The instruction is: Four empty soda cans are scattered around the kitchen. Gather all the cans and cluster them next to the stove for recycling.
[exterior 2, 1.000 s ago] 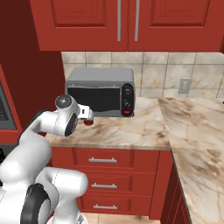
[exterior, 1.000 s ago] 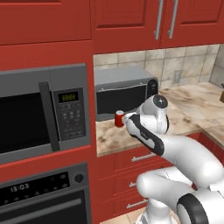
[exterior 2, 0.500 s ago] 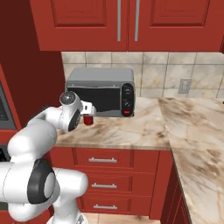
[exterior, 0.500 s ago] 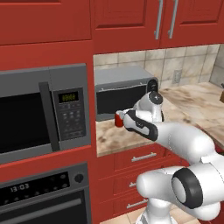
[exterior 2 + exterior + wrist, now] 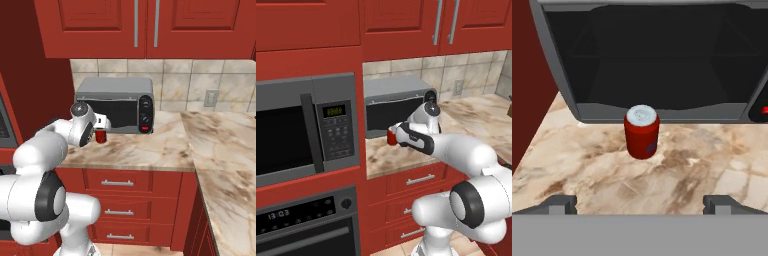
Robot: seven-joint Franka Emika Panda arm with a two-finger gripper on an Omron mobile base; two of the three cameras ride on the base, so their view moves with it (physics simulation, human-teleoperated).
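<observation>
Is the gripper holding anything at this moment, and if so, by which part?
Nothing is held. The two-finger gripper is open, its tips spread wide, and the small red soda can with a silvery top stands upright on the beige marbled counter, ahead of them, untouched.

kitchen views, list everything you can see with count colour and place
soda can: 1, red with silvery top, upright on the counter in front of the toaster oven
toaster oven: 1, grey with dark glass door, on the counter against the tiled wall
counter: 1, beige marbled, running into the corner
microwave: 1, grey with dark door, built in left of the counter
wall oven: 1, black front with clock, below the microwave
upper cabinets: red, above the counter
drawers: red with silver handles, under the counter
wall outlet: 1, pale, on the tiles right of the toaster oven
gripper: 1, dark fingertips, open, short of the can, not touching it
arm: 1, white with dark joints
</observation>
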